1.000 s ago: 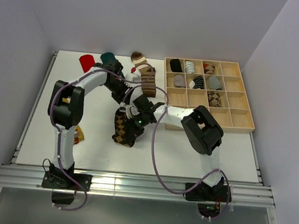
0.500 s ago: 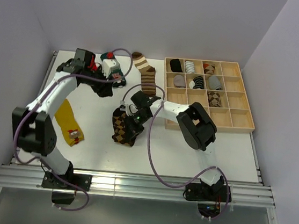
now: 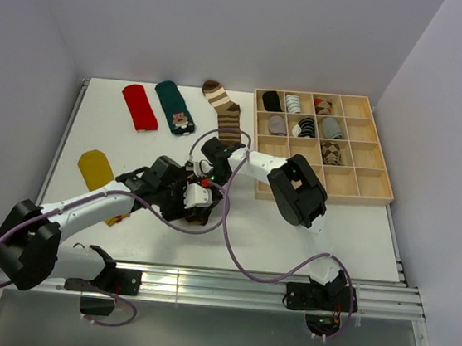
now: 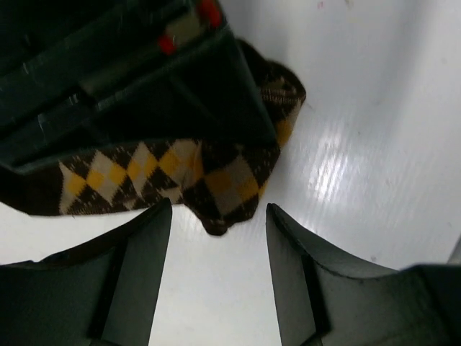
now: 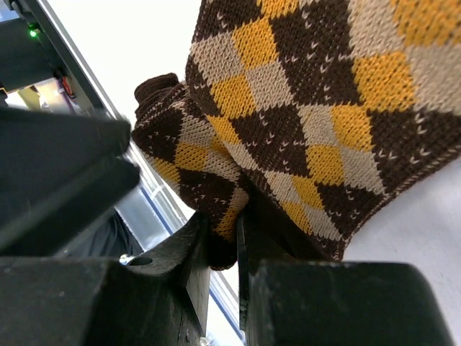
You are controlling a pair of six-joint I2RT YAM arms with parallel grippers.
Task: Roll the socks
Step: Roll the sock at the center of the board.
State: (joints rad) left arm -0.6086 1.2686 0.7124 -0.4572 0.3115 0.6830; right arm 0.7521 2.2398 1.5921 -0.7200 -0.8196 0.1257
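Table (image 3: 332,235): white, walls (image 3: 28,50) close by; bare room along the front edge.
Argyle sock (image 4: 216,173): middle of the table.
Left gripper (image 4: 219,245): jaws wide apart (nothing inside), just beside the sock's edge.
Right gripper (image 5: 222,238): jaws pinching the sock's cloth.

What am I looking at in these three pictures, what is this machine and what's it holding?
These are two robot arms bolted to the near edge of a table. One picture looks down from above; the other two come from a camera on each wrist. On the table lie a red sock, a teal sock, a striped sock and a mustard sock, beside a wooden divided tray holding rolled socks. The right gripper pinches a brown argyle sock. The left gripper is open, a finger on either side of that sock's end.
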